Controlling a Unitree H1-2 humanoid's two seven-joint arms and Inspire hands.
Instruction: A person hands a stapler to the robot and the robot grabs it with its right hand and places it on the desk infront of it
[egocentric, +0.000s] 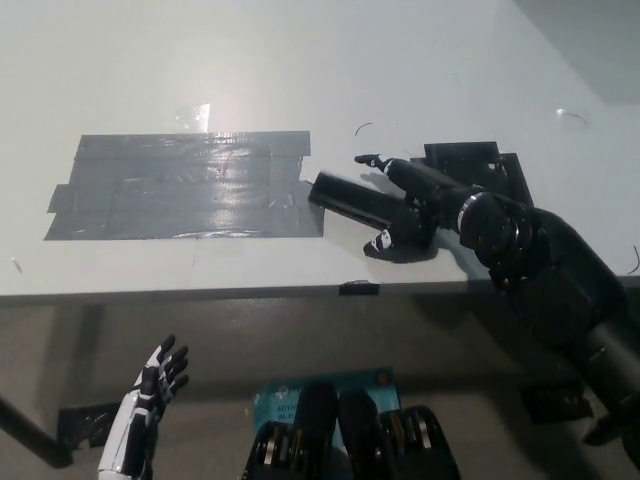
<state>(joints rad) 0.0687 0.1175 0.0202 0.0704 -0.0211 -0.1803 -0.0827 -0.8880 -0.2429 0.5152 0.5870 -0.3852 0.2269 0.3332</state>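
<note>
one stapler lies flat on the desk, just right of the grey tape patch; right hand fingers spread loose around it. lift straight off, no dragging. left hand hangs below the desk edge, fingers apart.

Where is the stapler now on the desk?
In the head view the stapler lies on the white desk, right of centre, its left end by the right edge of the grey tape patch, with the black right hand over its right end.
</note>
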